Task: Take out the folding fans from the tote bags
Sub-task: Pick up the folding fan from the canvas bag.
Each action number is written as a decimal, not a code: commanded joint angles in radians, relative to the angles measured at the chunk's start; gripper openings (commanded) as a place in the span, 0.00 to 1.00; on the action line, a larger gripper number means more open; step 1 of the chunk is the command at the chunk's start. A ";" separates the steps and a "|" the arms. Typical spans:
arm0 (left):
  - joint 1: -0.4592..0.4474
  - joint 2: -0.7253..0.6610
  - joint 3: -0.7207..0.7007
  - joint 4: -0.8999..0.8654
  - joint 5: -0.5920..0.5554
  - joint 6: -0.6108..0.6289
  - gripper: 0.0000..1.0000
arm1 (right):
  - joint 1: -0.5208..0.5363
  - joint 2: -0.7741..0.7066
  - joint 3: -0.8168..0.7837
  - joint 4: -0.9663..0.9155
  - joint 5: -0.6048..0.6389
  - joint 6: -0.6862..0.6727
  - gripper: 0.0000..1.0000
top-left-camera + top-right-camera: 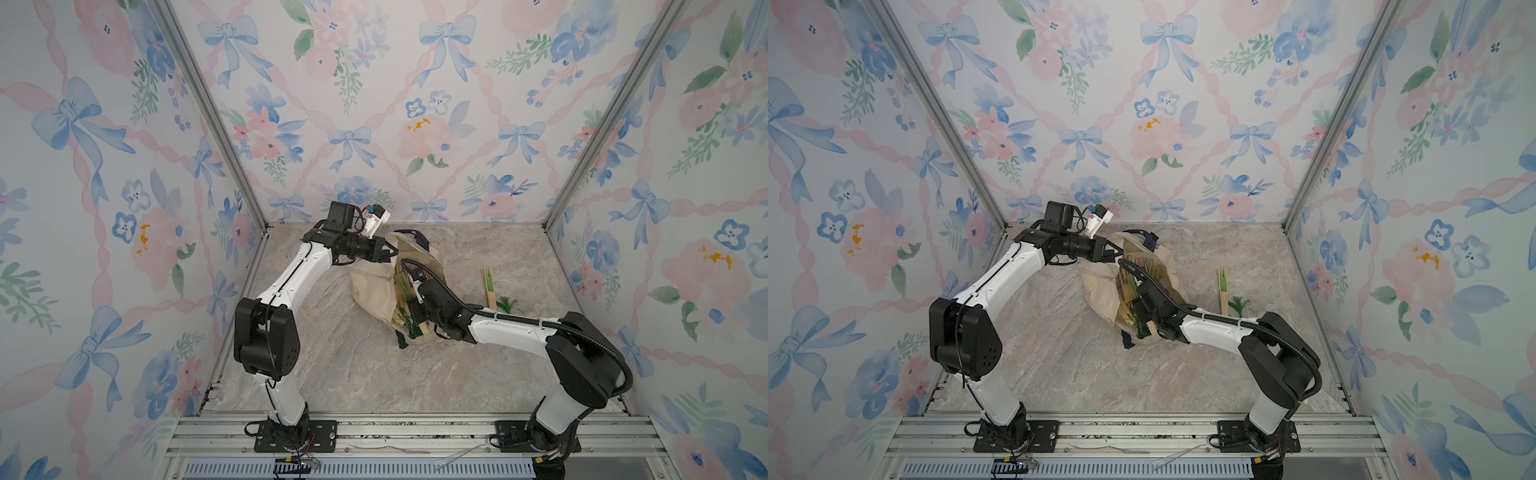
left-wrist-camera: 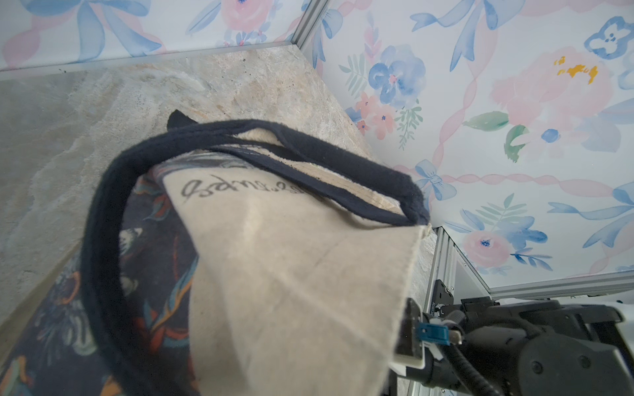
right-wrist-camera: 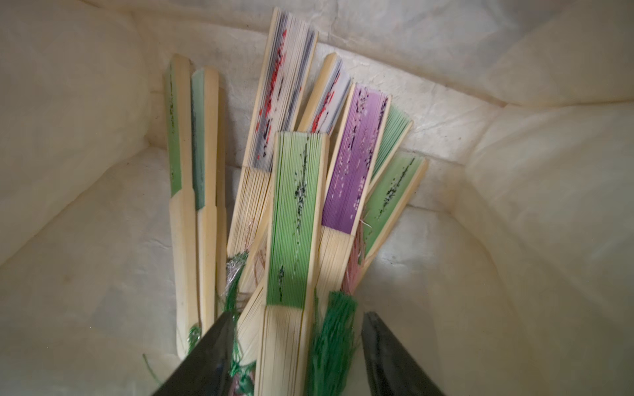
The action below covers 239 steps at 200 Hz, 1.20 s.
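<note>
Inside the tote bag, we see the right gripper with its 2 jaws apart, 1 on each side of the bamboo end of a green fan — not squeezing it yet. We think this is the grab step for 1 more fan. The next move asks us to close on that bamboo end without catching the green tassel beside it, then lift the fan out through the bag's mouth.

1 fan on the table lies beside the bag, on the marble table, so most of the job is left. The left gripper is pinched shut on the bag's top edge, near the dark strap, and holds the mouth up.

The right wrist view shows the pile — maybe 8 fans, but it is blurry and they overlap. Both top views show only a few of them, yet only they show both arms and the fan outside. The left wrist view shows just the bag's outside and its writing.
</note>
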 commanded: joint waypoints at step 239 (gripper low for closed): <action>-0.004 -0.008 0.013 0.028 0.043 0.003 0.00 | 0.009 0.070 0.012 0.041 -0.012 -0.032 0.30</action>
